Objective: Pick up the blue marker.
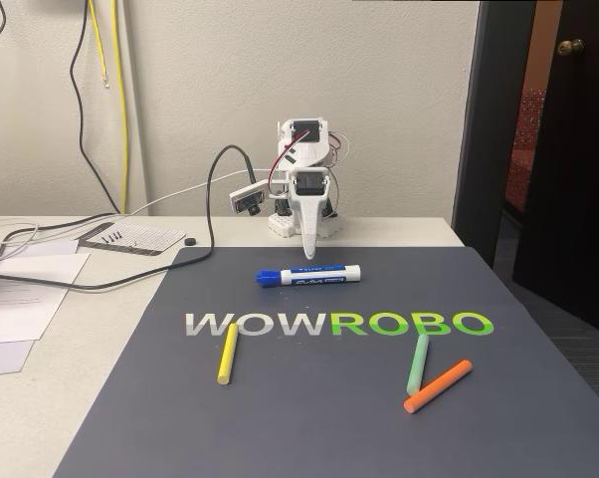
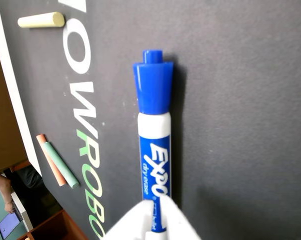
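The blue marker lies flat on the dark mat, just behind the WOWROBO lettering, with its blue cap to the left in the fixed view. My white gripper slants down right behind the marker's middle, its fingers pressed into one narrow blade. In the wrist view the blue marker runs up the frame, cap at the top. The gripper enters from the bottom edge over the marker's label end. Its jaws stand close together with nothing held between them.
On the mat's near half lie a yellow stick, a green stick and an orange stick. Papers and black cables lie on the table at left. An open dark door stands at right.
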Controlling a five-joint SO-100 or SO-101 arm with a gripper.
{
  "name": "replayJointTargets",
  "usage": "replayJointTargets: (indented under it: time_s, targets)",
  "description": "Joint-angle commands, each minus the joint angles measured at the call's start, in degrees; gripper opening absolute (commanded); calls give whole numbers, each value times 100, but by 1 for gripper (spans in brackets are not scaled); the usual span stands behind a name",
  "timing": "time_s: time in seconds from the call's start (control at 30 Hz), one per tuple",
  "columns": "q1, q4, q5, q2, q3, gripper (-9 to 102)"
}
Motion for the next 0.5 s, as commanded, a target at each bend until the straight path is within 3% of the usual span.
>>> replayJointTargets:
  time_s: [0.0, 0.47]
  targets:
    - [-88, 9, 176, 334, -9, 0]
    - [-123, 0, 202, 334, -9, 0]
